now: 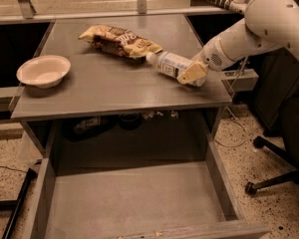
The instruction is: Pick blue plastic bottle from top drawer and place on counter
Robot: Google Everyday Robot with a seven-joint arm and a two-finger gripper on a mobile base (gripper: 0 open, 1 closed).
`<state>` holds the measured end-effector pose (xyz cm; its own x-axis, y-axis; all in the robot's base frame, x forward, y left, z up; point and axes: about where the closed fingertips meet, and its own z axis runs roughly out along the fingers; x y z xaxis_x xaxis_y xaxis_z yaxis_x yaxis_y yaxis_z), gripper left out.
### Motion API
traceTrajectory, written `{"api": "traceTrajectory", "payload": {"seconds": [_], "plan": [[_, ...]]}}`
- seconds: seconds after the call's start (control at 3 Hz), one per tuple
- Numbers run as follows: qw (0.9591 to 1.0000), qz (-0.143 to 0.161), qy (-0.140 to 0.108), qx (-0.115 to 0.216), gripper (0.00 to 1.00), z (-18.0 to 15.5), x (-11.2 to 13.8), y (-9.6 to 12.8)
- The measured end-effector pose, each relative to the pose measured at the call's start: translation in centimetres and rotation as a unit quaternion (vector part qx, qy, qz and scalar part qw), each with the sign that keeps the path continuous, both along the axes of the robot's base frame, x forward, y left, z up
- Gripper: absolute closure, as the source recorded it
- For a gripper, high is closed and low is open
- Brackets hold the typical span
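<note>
The blue plastic bottle (170, 64) lies on its side on the right part of the counter (114, 88), white cap pointing left toward the snack bag. My gripper (188, 75) reaches in from the right and is opening at the bottle's base end, low at the counter surface; one tan finger (192, 72) shows in front of the bottle. The top drawer (134, 198) is pulled open below the counter, and its grey floor is bare in front, with several items at the back.
A yellow-and-brown snack bag (120, 40) lies just left of the bottle's cap. A white bowl (43, 70) sits at the counter's left edge. My white arm (261, 21) spans the right side. An office chair base (271, 158) stands on the floor at right.
</note>
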<state>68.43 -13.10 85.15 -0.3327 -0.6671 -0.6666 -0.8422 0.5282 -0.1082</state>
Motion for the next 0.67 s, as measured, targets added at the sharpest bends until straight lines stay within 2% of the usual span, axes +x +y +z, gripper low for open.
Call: {"api": "traceTrajectory", "payload": {"seconds": [0.33, 0.67], "plan": [[1.0000, 0.000, 0.000, 0.000, 0.00, 0.00, 0.00, 0.00], [1.0000, 0.000, 0.000, 0.000, 0.00, -0.01, 0.00, 0.01]]}}
